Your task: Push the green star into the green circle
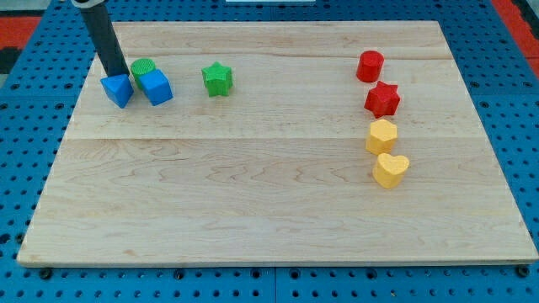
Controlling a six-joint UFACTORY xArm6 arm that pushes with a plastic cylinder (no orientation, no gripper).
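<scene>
The green star (217,79) lies on the wooden board (278,194) at the upper left. The green circle (142,69) sits further to the view's left, partly hidden behind a blue cube (156,87) that touches it. A blue triangular block (118,90) lies just left of the cube. My rod comes down from the view's top left, and my tip (115,72) rests at the top edge of the blue triangular block, just left of the green circle. The star is well to the right of my tip, apart from it.
At the view's right a column of blocks stands: a red cylinder (370,66), a red star (382,99), a yellow hexagon (381,135) and a yellow heart (390,169). The board lies on a blue pegboard (34,168).
</scene>
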